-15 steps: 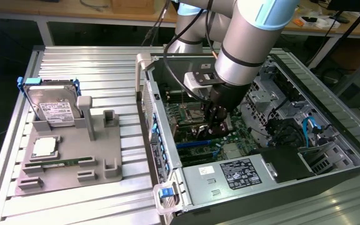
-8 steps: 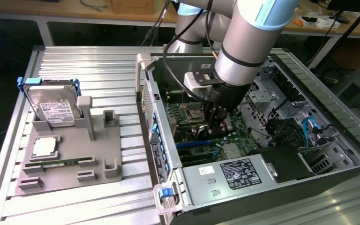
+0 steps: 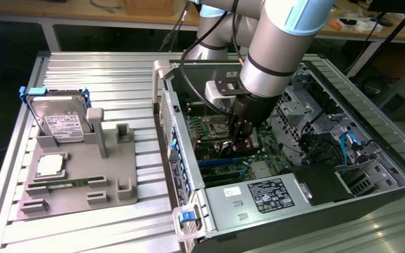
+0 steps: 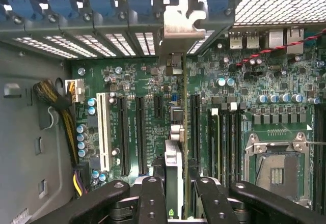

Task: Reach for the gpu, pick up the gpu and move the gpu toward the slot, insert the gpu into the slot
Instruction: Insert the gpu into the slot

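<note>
exterior view: gripper (image 3: 241, 138) down inside the open computer case (image 3: 177, 132), over its motherboard (image 3: 210, 126). white labels on the case's power supply (image 3: 259, 194) and on the hard drive (image 3: 58, 120) standing outside the case; print too small to read.

wrist view: gripper (image 4: 178, 201) clamped on the gpu (image 4: 174, 168), a thin card seen edge-on above the motherboard, its silver bracket (image 4: 183, 19) up against the case's rear slot row (image 4: 102, 0). seated or not, cannot tell.

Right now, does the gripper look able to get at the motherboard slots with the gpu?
Probably yes: the case stands open, the gripper, shut on the gpu, sits inside it over the motherboard, and no cable crosses the black slots around the card.
</note>
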`<act>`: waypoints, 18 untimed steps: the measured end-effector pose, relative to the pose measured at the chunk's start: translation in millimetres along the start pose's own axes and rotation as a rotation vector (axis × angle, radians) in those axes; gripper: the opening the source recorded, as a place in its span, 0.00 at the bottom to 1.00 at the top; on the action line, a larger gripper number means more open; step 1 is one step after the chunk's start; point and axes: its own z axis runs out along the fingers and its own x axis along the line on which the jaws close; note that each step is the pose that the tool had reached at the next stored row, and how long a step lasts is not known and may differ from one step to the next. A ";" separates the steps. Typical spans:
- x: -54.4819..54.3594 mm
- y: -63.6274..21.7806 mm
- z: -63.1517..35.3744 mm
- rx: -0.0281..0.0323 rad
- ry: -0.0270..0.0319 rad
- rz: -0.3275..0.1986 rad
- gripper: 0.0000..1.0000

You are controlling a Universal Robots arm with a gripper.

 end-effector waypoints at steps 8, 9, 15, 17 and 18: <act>0.1 3.9 2.2 -0.0001 0.0002 0.003 0.27; 0.1 4.3 2.3 0.0000 0.0001 0.004 0.27; 0.3 9.0 3.7 0.0000 0.0000 0.005 0.27; 0.3 9.3 5.5 0.0000 -0.0008 0.005 0.27; 0.3 9.4 6.2 0.0000 -0.0012 0.005 0.27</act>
